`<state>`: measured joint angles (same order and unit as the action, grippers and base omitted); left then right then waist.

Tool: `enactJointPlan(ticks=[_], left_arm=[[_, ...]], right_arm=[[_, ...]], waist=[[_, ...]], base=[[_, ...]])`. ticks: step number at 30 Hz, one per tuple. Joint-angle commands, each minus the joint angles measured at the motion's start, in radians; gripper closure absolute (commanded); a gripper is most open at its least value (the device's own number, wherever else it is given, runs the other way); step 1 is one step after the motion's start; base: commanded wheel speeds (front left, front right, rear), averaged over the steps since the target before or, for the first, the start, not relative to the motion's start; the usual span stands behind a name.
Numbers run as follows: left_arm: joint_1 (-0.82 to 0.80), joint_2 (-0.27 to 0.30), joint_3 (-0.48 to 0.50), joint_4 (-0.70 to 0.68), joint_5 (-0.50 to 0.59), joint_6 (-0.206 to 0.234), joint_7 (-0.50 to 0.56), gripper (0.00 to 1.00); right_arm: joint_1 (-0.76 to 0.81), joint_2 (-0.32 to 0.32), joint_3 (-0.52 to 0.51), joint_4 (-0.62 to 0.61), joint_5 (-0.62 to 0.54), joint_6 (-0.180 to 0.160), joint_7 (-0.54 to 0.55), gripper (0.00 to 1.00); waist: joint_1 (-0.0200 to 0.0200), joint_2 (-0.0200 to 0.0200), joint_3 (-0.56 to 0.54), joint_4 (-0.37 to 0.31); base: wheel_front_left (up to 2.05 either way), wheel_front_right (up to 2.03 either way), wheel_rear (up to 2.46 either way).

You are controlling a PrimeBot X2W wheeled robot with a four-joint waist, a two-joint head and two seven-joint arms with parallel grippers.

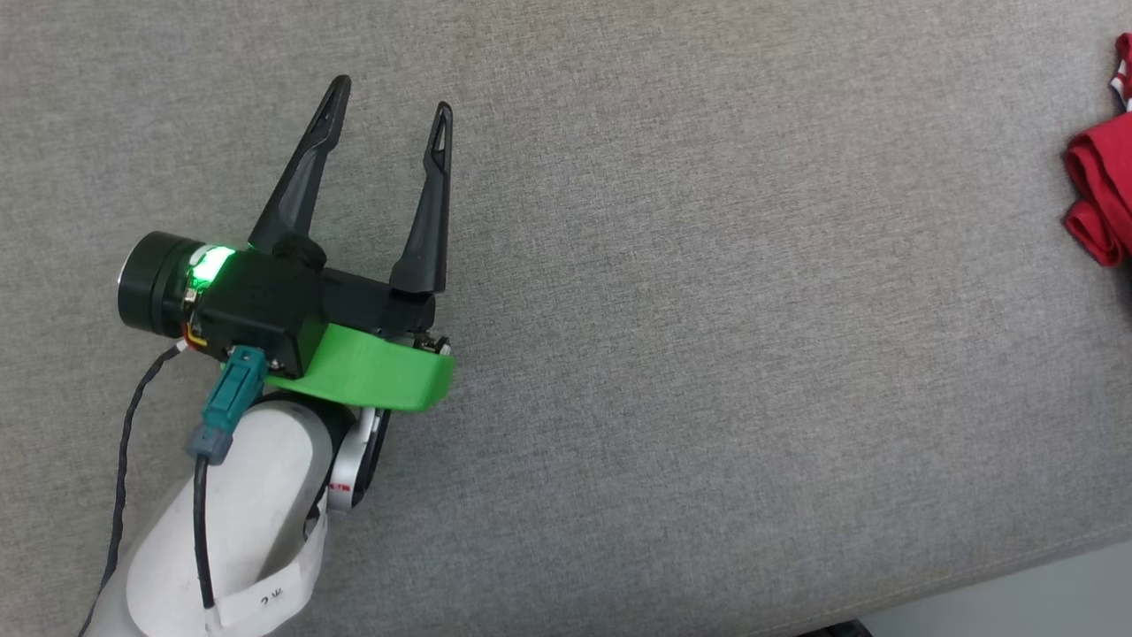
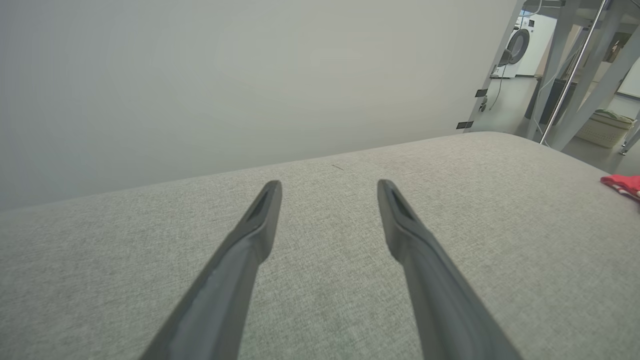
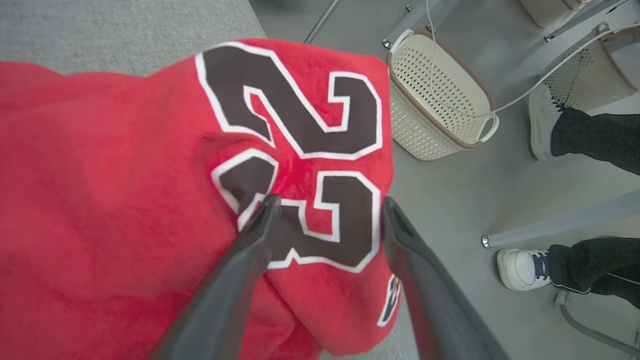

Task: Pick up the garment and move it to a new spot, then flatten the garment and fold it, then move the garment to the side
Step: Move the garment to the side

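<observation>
The garment [image 1: 1101,190], a red jersey, lies bunched at the far right edge of the grey padded surface [image 1: 707,354]. In the left wrist view the garment [image 2: 622,182] is a small red patch at the far right. Close up, the garment [image 3: 125,175] shows black white-outlined lettering and hangs a little over the surface's edge. My right gripper [image 3: 330,199] is open just above the lettering, one finger on each side of it, gripping nothing. My left gripper [image 1: 391,97] is open and empty over bare surface at the left, far from the garment; it appears again as the left gripper [image 2: 328,184].
Beyond the surface's edge is floor with two cream perforated baskets [image 3: 435,105] [image 3: 585,70], a cable, metal legs, and a person's white shoes [image 3: 520,267] and dark trouser legs. A pale wall backs the surface; a washing machine [image 2: 525,45] and another basket [image 2: 602,127] stand further off.
</observation>
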<state>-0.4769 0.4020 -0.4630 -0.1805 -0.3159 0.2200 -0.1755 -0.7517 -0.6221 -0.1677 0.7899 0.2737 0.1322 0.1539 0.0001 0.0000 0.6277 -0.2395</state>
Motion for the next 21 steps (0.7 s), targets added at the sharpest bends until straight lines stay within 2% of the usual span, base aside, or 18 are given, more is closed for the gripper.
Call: enactJointPlan(ticks=[1,6,10,14,21], left_arm=[[0.001,-0.004,0.003,0.004,-0.005,0.003,-0.01,0.0],[0.028,-0.013,0.002,0.026,-0.02,0.006,-0.028,0.0],[0.066,-0.024,0.0,0.052,-0.036,0.01,-0.044,0.0],[0.117,-0.036,0.002,0.077,-0.058,0.017,-0.056,0.0],[0.212,-0.051,0.005,0.115,-0.09,0.028,-0.071,0.0]], right_arm=[[-0.018,0.006,-0.013,0.014,-0.024,-0.002,-0.021,0.0],[-0.021,0.009,-0.081,0.035,-0.135,-0.002,-0.125,0.0],[0.004,0.041,-0.135,0.028,-0.215,-0.002,-0.21,0.0],[0.053,0.093,-0.167,-0.009,-0.24,-0.002,-0.301,0.0],[0.19,0.197,-0.188,-0.107,-0.24,-0.002,-0.373,0.0]], waist=[[-0.0001,0.0,-0.023,0.007],[-0.0001,0.0,-0.083,0.019],[-0.0001,0.0,-0.152,0.034],[-0.0001,0.0,-0.223,0.049],[-0.0001,0.0,-0.336,0.085]], base=[[0.0,0.0,0.0],[0.0,0.0,0.0],[0.0,0.0,0.0],[0.0,0.0,0.0],[0.0,0.0,0.0]])
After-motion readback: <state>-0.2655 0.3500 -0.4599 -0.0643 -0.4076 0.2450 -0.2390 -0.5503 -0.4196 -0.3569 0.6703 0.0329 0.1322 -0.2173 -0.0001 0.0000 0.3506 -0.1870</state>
